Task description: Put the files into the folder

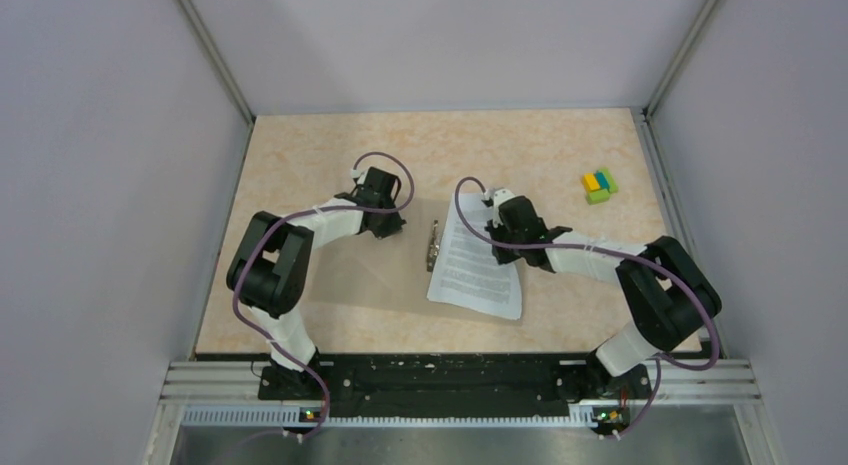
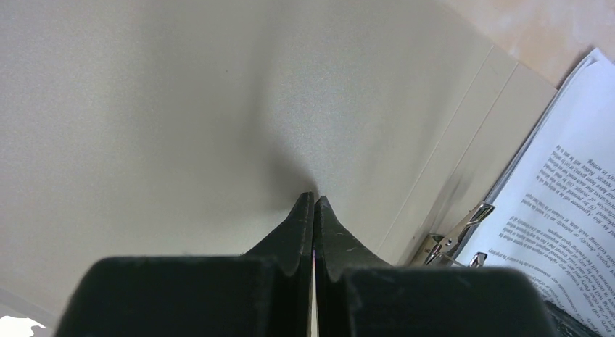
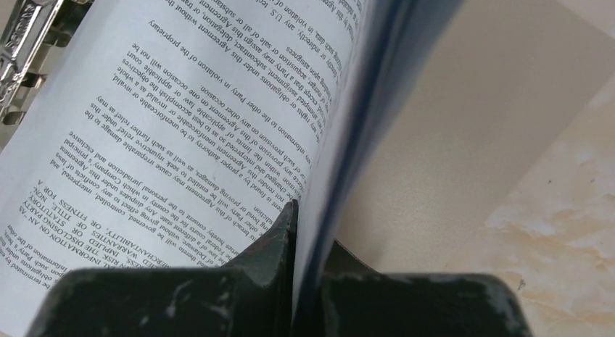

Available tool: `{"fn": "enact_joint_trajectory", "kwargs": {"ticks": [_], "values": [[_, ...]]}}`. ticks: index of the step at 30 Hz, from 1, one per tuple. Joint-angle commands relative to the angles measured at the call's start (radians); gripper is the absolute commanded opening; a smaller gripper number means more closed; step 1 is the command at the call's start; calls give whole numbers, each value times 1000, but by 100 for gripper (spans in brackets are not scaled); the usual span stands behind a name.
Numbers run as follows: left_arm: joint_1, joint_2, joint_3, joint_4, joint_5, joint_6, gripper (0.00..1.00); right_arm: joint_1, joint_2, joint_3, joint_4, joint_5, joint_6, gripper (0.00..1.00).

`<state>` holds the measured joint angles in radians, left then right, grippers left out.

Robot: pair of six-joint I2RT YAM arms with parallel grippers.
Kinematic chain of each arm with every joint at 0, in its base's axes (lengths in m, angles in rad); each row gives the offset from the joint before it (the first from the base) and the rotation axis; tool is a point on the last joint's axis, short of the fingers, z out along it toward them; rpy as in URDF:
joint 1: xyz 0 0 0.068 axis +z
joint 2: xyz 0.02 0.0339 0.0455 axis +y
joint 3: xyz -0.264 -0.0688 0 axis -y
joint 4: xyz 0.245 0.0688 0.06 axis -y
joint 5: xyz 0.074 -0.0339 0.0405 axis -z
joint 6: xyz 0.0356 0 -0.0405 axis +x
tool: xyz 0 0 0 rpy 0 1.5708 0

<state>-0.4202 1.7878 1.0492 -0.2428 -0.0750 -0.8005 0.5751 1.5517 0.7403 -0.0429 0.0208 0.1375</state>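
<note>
Overall, the beige marbled table (image 1: 540, 145) stood enclosed by plain lilac walls (image 1: 90, 185). The folder (image 1: 365, 280) lay open at centre, with the files (image 1: 478, 270) on its right leaf beside the metal clip (image 1: 434, 245). The left gripper (image 2: 314, 199) was closed and empty, its tips at the folder's left leaf. The right gripper (image 3: 296, 214) was pinching the files' edge.
</note>
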Motion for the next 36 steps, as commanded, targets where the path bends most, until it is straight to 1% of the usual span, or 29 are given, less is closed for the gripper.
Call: {"fn": "enact_joint_trajectory", "kwargs": {"ticks": [1,9,15,20,28,32,33,36], "values": [[1,35,6,-99,-20,27,0,43,-41,8,5,-16,-41,0],[-2,27,-1,-97,-20,24,0,67,-32,7,14,-16,-35,0],[-4,20,-11,-90,-18,12,0,66,-3,30,7,-15,9,0],[-4,7,-21,-87,-23,3,0,67,-6,24,11,-16,47,0],[-8,-4,-35,-79,-22,-5,0,67,-10,21,21,-16,62,0],[-9,-5,-35,-79,-22,-7,0,66,-12,32,-4,-5,70,0],[-9,-4,-35,-80,-22,-8,0,66,-15,35,-10,-1,72,4],[-9,-5,-35,-79,-23,-12,0,66,-31,36,-23,3,80,20]]}}
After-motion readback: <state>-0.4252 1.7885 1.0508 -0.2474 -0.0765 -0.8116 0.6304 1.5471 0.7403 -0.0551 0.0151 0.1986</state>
